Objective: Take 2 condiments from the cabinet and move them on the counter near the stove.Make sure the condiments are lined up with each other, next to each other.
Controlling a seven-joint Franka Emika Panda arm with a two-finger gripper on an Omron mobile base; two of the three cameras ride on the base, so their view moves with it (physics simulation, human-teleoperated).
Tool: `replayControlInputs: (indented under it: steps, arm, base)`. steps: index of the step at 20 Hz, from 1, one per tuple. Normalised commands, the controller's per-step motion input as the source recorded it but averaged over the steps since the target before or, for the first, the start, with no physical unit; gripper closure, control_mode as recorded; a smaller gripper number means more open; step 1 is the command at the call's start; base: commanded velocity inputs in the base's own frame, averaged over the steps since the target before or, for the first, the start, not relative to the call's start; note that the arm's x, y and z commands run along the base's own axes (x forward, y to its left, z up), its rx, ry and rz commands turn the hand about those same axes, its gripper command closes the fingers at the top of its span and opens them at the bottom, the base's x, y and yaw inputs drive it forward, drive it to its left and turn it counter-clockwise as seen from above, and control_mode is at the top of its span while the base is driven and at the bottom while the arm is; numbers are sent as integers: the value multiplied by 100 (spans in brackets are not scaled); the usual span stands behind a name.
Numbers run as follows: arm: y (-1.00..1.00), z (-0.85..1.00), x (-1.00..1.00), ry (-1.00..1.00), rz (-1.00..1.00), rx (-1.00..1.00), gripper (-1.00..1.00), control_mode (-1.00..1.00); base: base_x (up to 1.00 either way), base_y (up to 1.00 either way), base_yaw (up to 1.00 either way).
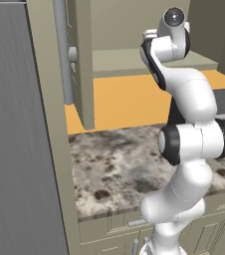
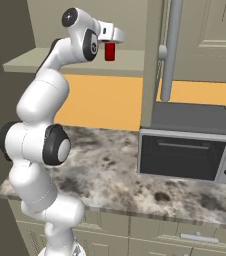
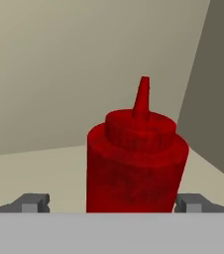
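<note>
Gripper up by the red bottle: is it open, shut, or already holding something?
Gripper: open, one finger on each side of the red bottle on the cabinet shelf, not yet closed on it.

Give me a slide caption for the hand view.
Open gripper straddling the upright red squeeze bottle on the cabinet shelf.

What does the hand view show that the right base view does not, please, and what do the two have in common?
Hand view: the red bottle's pointed nozzle and stepped cap seen close, with the open end effector's fingertips standing either side of it, a gap showing on the left.

Right base view: the mottled counter, a toaster oven on it, the orange wall, the cabinet door's metal handle and the white arm.

Both: the red bottle upright on the beige cabinet shelf, with the end effector at it.
</note>
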Motion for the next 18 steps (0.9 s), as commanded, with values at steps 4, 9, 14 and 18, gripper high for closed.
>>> replayControlInputs:
  steps: [4,9,14,18]
  arm:
    - [0,0,16,0,0,0,-100,-100]
    - [0,0,6,0,0,0,-100,-100]
    - [0,0,0,0,0,0,100,-100]
    - [-6,0,0,0,0,0,100,-100]
  base:
    - [0,0,0]
    - [0,0,0]
    - [0,0,0]
    - [0,0,0]
